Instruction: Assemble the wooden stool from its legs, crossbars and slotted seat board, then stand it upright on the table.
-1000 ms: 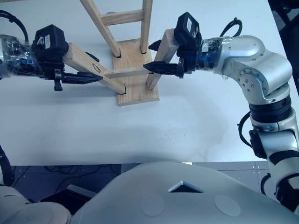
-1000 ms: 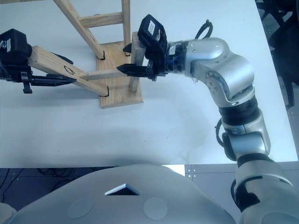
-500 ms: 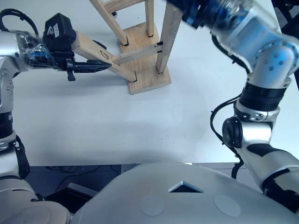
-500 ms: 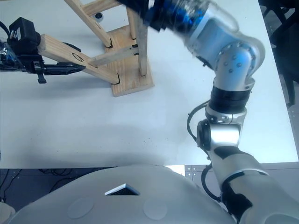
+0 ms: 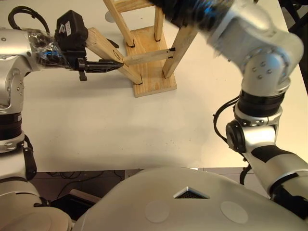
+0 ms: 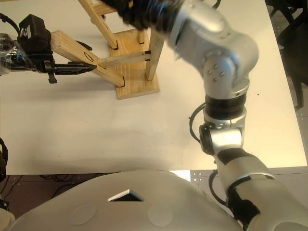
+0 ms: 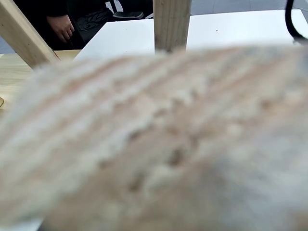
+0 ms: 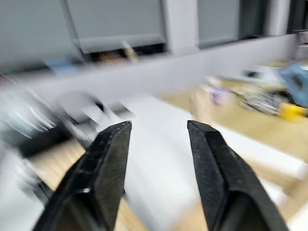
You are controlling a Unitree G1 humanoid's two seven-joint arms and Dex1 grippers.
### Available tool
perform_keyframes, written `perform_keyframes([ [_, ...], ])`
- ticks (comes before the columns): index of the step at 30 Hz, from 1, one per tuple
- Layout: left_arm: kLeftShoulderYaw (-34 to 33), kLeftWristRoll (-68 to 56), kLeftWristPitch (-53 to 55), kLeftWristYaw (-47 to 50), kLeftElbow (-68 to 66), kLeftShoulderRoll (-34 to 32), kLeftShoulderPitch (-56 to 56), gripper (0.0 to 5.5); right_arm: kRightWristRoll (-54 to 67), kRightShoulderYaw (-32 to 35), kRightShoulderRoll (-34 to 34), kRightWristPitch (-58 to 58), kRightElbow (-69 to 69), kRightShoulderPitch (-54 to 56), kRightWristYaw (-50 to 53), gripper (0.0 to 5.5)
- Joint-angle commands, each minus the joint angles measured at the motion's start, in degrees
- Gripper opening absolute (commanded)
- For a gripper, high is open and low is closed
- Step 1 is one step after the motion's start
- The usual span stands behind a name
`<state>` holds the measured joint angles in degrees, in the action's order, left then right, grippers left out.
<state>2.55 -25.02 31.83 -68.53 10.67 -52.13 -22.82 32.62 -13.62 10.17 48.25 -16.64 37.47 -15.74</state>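
Seat board (image 5: 156,86) flat on white worktop (image 5: 96,130), stool (image 5: 144,57) inverted with legs rising away; left gripper (image 5: 115,63) lies along the left-slanting leg (image 5: 103,44), grip state undeterminable; right gripper (image 8: 158,126) spread apart, empty.

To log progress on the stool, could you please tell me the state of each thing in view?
Stool: upside down, seat flat on the table.
Crossbar: fitted between two legs.
Left gripper: shut on a leg.
Right gripper: open, empty.
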Motion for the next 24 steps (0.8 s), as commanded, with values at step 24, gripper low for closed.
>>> perform_keyframes([
  [24,7.1,4.1,1.0,5.9,-2.3,7.2,-2.2,2.38,-16.7,-3.2,-6.3,0.0,12.1,-5.7,-2.2,0.0],
])
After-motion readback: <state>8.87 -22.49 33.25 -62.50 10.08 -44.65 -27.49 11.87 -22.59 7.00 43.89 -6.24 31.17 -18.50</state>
